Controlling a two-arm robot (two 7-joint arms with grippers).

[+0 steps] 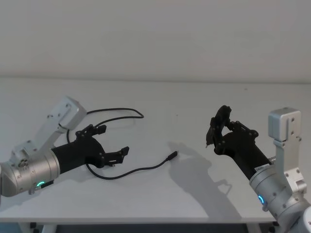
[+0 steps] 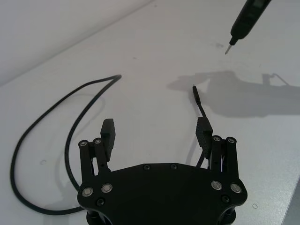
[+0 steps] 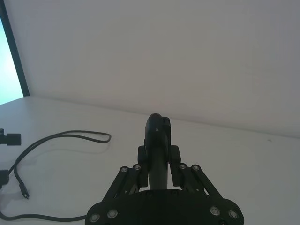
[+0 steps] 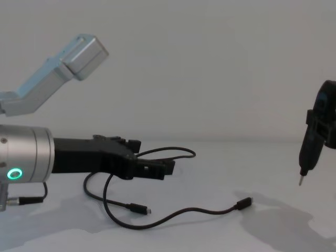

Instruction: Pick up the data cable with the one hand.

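On the left, the black angular two-jaw left gripper [image 1: 113, 140], with its silver cylindrical wrist and green ring light, is held low over the white table [image 1: 194, 97]. Its jaws are spread apart with nothing between them, so the pick-up is judged not yet made and closing and lifting are left to be done. The long thin black data cable [image 4: 199, 210] is seen lying slack on the table, looped beneath that gripper, with one small plug [image 4: 244, 203] stretched toward the middle. On the right, the right gripper [image 3: 158, 157] is raised well apart from the cable and clamped on a black pointed tool [image 4: 308, 152].
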